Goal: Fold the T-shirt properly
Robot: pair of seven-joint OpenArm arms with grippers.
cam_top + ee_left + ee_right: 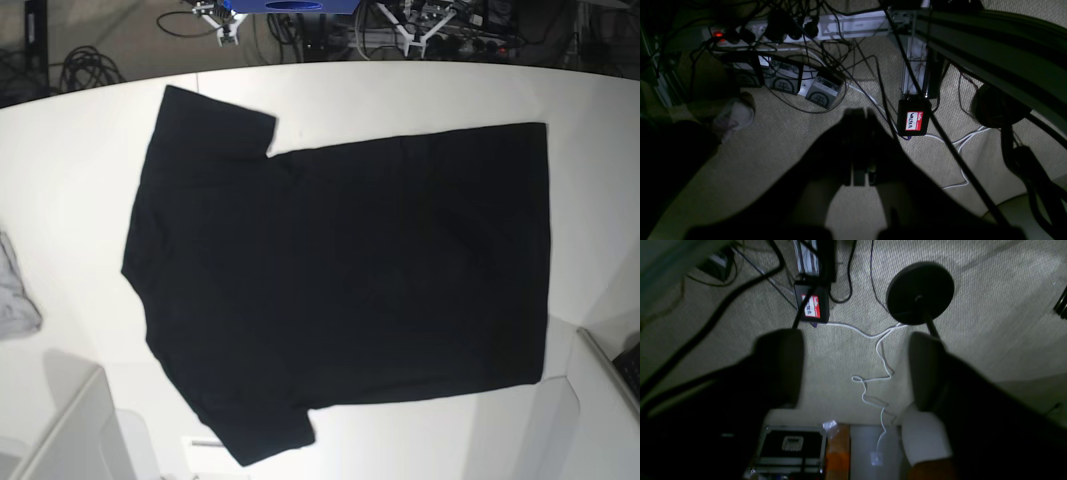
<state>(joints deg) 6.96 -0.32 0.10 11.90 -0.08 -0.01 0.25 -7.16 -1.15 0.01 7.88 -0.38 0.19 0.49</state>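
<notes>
A white table (420, 95) fills the base view, with cables and stands on the floor past its far edge. The T-shirt (340, 270) lies spread flat across the middle of it, plain black side up, its collar end toward the left of that view and its hem toward the right. One sleeve points to the far edge, the other to the near edge. A grey cloth (15, 295) sits at the table's left border, well apart from the shirt.

Both grippers show at the top of the base view. Both wrist cameras look down on beige carpet (773, 150) off the table. The left gripper (860, 150) is a dark silhouette, its jaws pressed together with nothing between them. Beyond it lie tangled cables, a power strip (740, 33) with a red light, and a black box (914, 115) with a red and white name label.

The right gripper (855, 370) has its fingers (781, 363) spread wide, empty, over a white cable (873, 386). A round black base (919, 291) stands on the carpet ahead.
</notes>
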